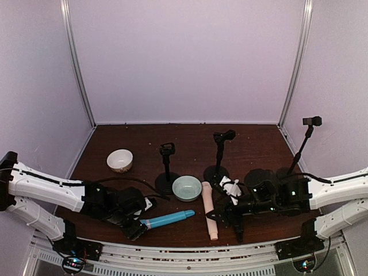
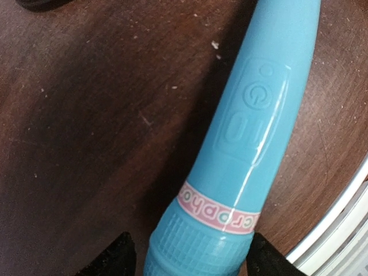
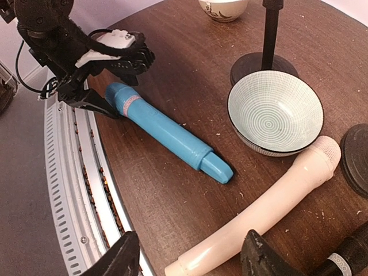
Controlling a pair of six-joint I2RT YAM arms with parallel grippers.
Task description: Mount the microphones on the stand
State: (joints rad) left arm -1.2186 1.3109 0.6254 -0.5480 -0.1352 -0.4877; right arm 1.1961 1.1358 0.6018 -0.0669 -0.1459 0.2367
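Note:
The light blue microphone (image 1: 169, 218) lies flat near the front edge. My left gripper (image 1: 137, 227) is open, its fingers either side of the mic's grille end (image 2: 195, 253), the left finger clearly apart from it. The pale pink-beige microphone (image 1: 210, 211) lies flat beside the green bowl. My right gripper (image 1: 222, 217) is open well above the pink mic's handle end (image 3: 230, 244), its fingers on either side. The end of the black microphone (image 3: 345, 260) shows at the lower right of the right wrist view. Three black stands (image 1: 167, 167) (image 1: 220, 154) (image 1: 303, 144) stand upright behind.
A pale green bowl (image 1: 187, 188) sits between the first stand's base and the pink mic, close to both. A white bowl (image 1: 120, 160) sits at the back left. The table's front edge with its metal rail (image 3: 75, 190) lies just below both grippers.

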